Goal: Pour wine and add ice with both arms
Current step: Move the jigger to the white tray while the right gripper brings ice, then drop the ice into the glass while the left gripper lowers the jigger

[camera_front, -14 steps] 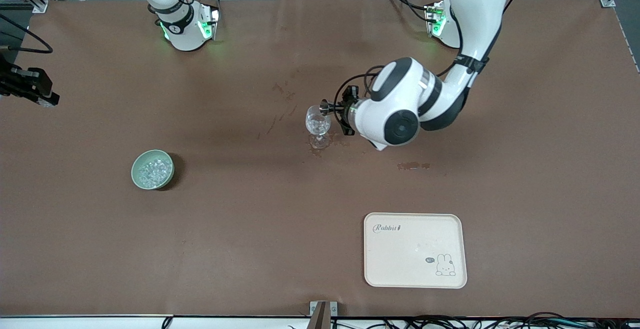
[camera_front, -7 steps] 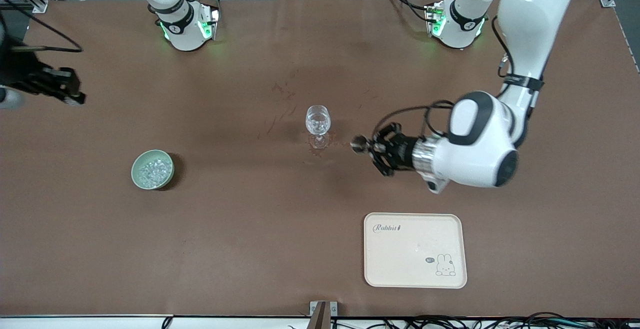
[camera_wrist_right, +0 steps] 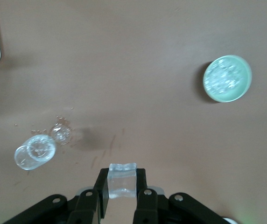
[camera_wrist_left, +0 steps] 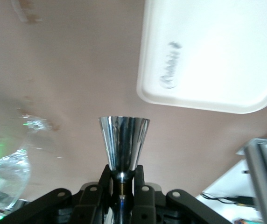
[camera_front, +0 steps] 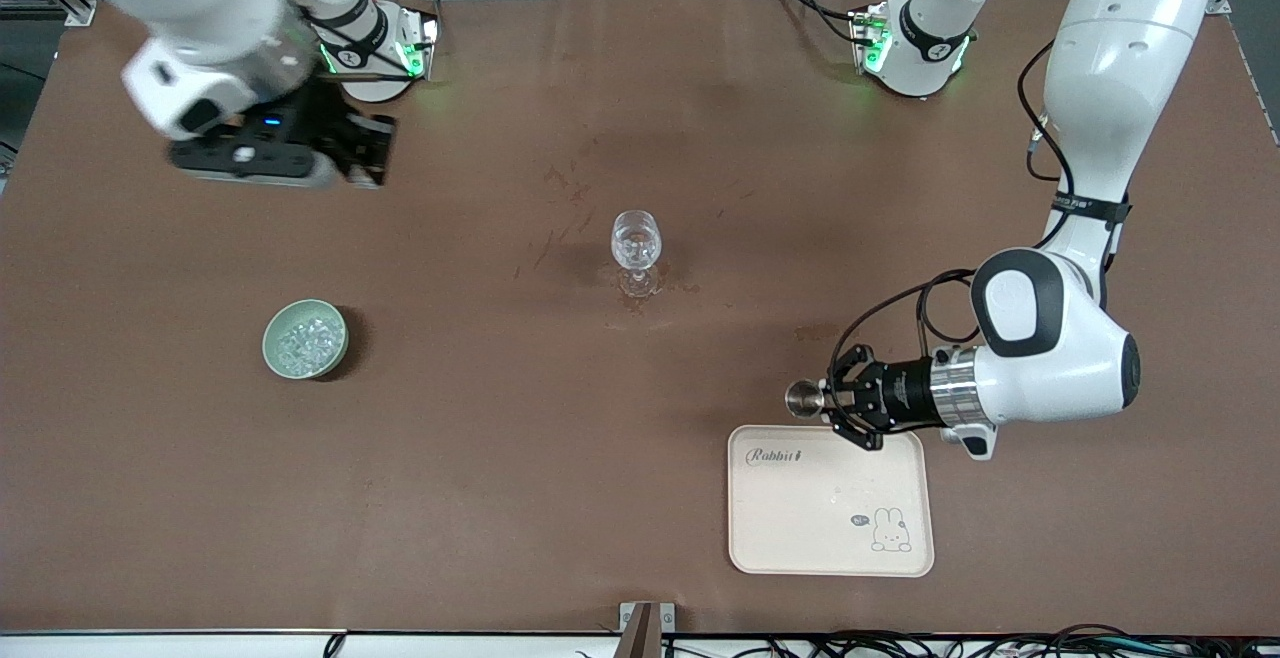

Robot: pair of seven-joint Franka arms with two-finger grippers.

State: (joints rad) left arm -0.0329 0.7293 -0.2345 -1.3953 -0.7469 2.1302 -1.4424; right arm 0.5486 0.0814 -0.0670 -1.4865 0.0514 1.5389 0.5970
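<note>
Green bowl point(camera_front: 305, 338) holds ice point(camera_front: 303, 342); glass point(camera_front: 636, 240) seemingly holds some too.

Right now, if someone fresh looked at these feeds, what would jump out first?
The left gripper holding a small steel cup over the table just beside the cream tray. Next, the right gripper near its own base, pinching an ice cube. Between them the stemmed glass stands mid-table, with the green bowl of ice toward the right arm's end.

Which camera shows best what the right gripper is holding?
The right wrist view: a clear ice cube sits clamped between the right gripper's fingers. The front view shows that gripper only blurred, cube hidden; the left wrist view misses it.
</note>
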